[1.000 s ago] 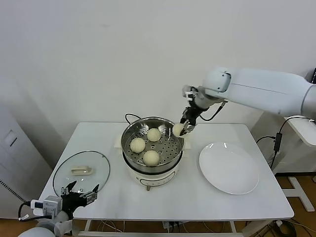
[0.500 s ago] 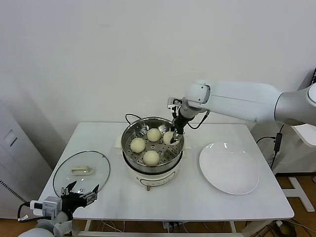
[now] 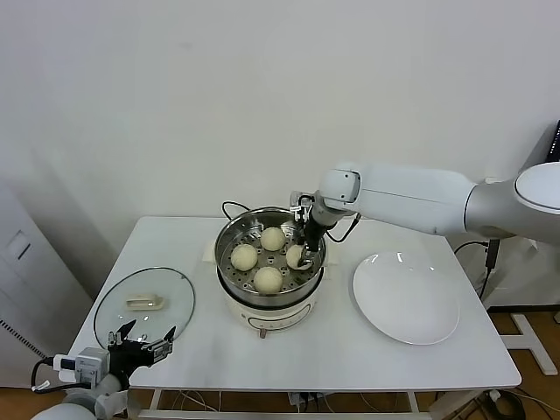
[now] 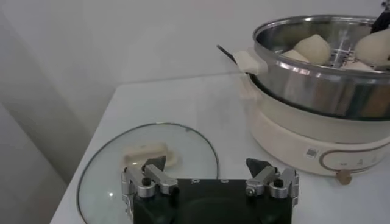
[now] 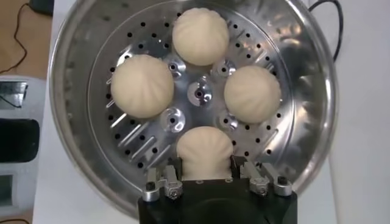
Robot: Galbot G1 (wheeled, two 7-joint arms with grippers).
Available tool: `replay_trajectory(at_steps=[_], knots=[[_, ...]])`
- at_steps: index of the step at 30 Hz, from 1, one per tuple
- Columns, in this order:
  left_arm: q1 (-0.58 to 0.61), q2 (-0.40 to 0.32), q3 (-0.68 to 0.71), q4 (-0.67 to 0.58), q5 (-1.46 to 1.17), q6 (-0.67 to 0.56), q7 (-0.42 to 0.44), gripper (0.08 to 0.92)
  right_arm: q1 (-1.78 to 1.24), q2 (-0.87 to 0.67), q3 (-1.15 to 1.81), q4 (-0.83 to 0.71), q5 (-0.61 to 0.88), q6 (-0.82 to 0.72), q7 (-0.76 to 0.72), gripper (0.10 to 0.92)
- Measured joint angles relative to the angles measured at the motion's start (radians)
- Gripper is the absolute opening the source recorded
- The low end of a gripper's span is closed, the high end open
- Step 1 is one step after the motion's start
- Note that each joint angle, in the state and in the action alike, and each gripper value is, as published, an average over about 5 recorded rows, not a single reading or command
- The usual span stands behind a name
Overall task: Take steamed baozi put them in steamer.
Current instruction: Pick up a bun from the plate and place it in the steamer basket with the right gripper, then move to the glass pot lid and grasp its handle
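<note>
At the table's (image 3: 411, 367) near left corner hangs the left gripper (image 3: 140, 339), parked, its fingers spread wide over nothing. Just beyond it lies a round glass lid (image 3: 144, 304) with a cream handle, flat on the smooth white top and close to the left edge. Mid-table sits the steamer (image 3: 229, 236): a shiny steel basket with a perforated floor on a cream cooker base, black cord trailing behind. Four buns (image 5: 142, 86), smooth, pleated, cream-white domes, lie in a ring on the basket floor, apart from each other around the bare centre hole. The right gripper (image 5: 204, 173) reaches down inside the basket at its right side, close to the steel wall. Its fingers (image 5: 163, 179) stand on either side of the fourth bun (image 5: 205, 152), which rests on the floor; whether they press it or have just let go cannot be told. Right of the steamer lies a flat white plate (image 3: 406, 297), round and glossy, with bare tabletop around it up to the right edge.
</note>
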State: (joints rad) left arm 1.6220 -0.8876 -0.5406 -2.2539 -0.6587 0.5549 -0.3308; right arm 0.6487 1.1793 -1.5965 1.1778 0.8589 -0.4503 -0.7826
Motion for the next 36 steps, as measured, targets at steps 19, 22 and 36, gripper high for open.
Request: replay_trajectory(at_steps=[19, 22, 36], knots=[[0.007, -0.026, -0.021, -0.003, 0.000, -0.002, 0.000, 0.823, -0.032, -0.131, 0.200, 0.002, 0.082, 0.021, 0.045, 0.823], [0.001, -0.033, -0.027, -0.001, 0.001, -0.006, 0.001, 0.823, -0.076, -0.177, 0.299, 0.008, 0.101, 0.059, 0.098, 0.823], [-0.030, -0.042, -0.048, 0.012, 0.012, -0.024, 0.037, 0.823, -0.575, -0.362, 0.988, 0.114, 0.086, 0.307, 0.454, 0.823]])
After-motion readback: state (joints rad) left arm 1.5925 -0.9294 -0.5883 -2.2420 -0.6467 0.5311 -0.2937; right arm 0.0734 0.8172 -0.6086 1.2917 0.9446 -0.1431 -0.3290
